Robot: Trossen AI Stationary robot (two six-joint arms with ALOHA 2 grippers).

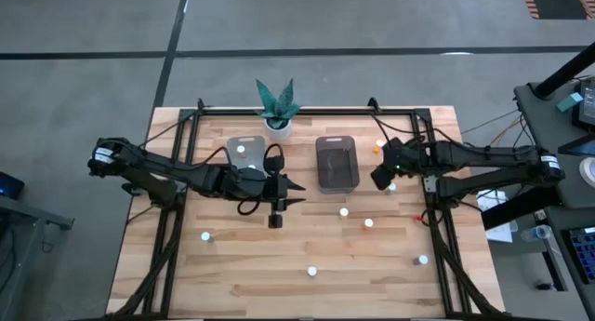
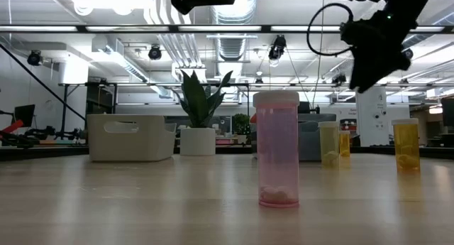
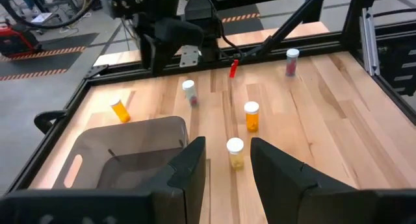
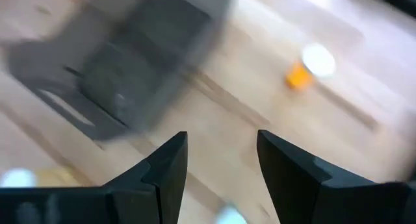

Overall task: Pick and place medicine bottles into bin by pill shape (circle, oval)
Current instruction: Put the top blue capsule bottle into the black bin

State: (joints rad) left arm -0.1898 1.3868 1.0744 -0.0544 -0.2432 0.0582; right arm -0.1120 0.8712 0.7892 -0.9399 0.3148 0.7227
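**With Bottles Scattered, Two Claws Hang Empty Over the Bench**

While both arms reach in over the wooden bench, most of the sorting looks undone, and the risks start with the biggest things. The smoky grey bin sits at about twelve o'clock of centre, with the pale opaque bin just beside the potted plant at eleven; a low sweep by either arm could shove a bin or tip the plant.

The left claw hovers near centre, released and carrying nothing, its fingers pointing toward three o'clock. The right claw hangs at about two o'clock, just beside the grey bin, likewise released and empty.

Medicine bottles stand well apart across the bench from three to seven o'clock, among them a pink bottle near the table-level camera and a yellow bottle ahead of the left claw. Light and narrow, they could topple and roll if clipped off-centre.

Pill shapes cannot be made out in any view, so a wrong-bin drop is a real hazard. An orange bottle in the right wrist view is blurred. Whether the white spot in the pale bin is a bottle is unclear.
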